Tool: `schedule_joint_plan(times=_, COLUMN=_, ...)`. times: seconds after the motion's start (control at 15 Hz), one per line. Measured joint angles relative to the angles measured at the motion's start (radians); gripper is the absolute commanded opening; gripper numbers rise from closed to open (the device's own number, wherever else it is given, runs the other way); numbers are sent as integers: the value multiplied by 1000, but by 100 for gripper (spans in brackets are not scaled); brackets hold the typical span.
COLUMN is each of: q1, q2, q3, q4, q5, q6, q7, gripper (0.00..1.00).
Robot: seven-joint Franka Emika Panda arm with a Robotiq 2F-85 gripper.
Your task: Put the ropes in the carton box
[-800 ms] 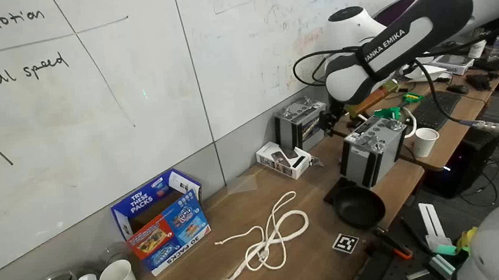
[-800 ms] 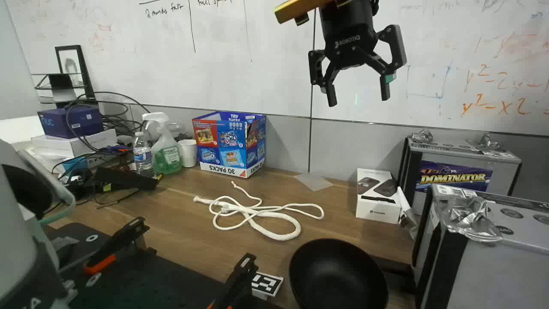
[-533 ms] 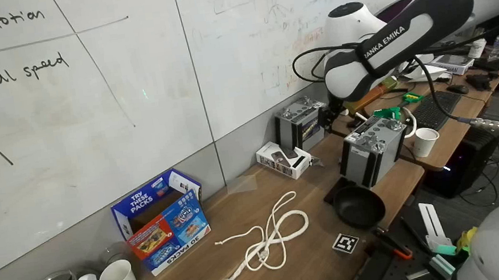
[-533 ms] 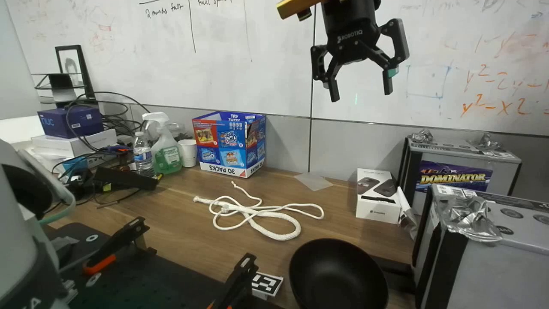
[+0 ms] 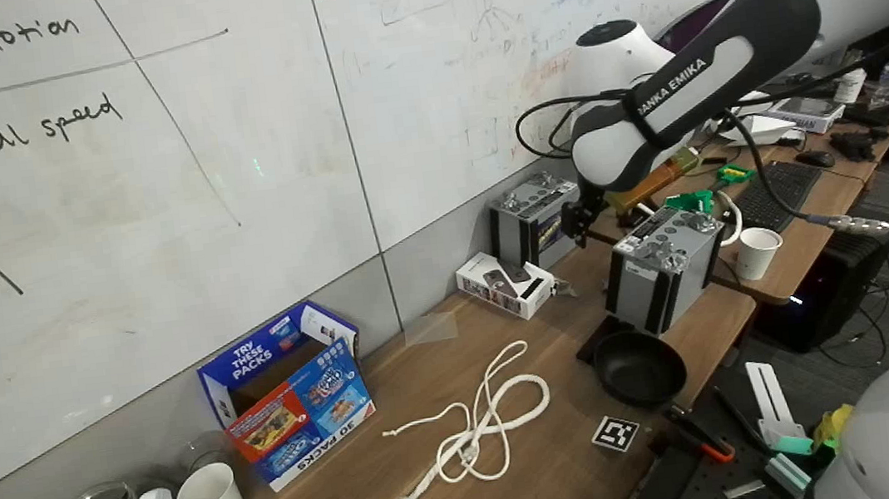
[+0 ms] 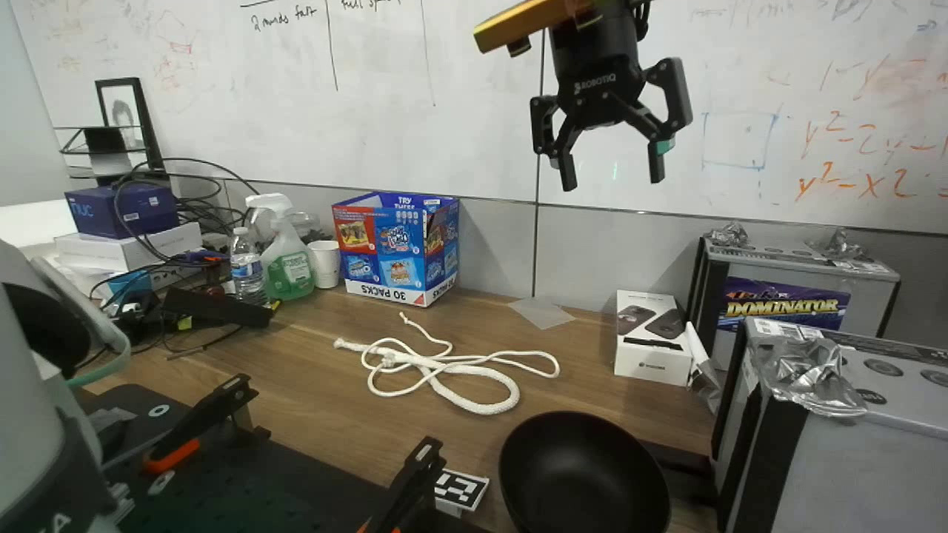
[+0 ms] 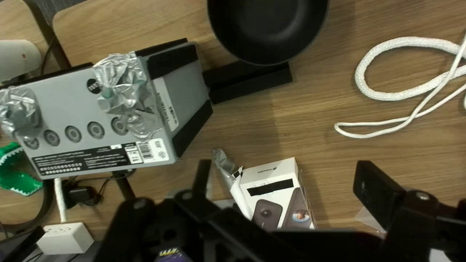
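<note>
Below a scribbled whiteboard (image 6: 474, 96), the wooden desk (image 6: 311, 392) bears looped white ropes (image 6: 431, 364) and a carton box (image 6: 385, 252); the tool (image 6: 612, 180) hangs above, its jaws wide apart.

The wrist view's right edge crops the rope (image 7: 391, 96), its top edge the black pan (image 7: 267, 31).

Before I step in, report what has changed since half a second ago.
The gripper has dipped slightly and shifted a little toward the picture's left edge in both exterior views, together with the arm. It is still open: nothing was taken hold of or let go. The white rope, carton box and black pan stayed put.
</note>
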Motion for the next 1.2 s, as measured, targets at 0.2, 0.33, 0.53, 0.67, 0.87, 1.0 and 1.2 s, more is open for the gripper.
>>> schedule_joint_plan(times=0.2, q1=55, q2=99, q3=11, q4=27, q5=108, q6=12, q7=51, gripper=100)
schedule_joint_plan(times=0.33, q1=94, q2=173, q3=22, q4=52, q5=189, q6=13, q7=110, gripper=100)
schedule_joint_plan(times=0.53, q1=141, q2=274, q3=32, q4=78, q5=318, q6=22, q7=208, gripper=100)
schedule_joint_plan(times=0.67, q1=168, q2=339, q3=37, q4=80, q5=394, q6=72, q7=270, gripper=100)
schedule_joint_plan(times=0.87, q1=208, q2=440, q3=52, q4=80, q5=500, q6=174, q7=327, gripper=100)
schedule_joint_plan(times=1.0, q1=235, q2=508, q3=65, q4=81, q5=561, q6=259, q7=346, gripper=100)
schedule_joint_plan(times=1.2, q1=275, q2=608, q3=80, q4=89, q5=612, q6=379, q7=367, gripper=100)
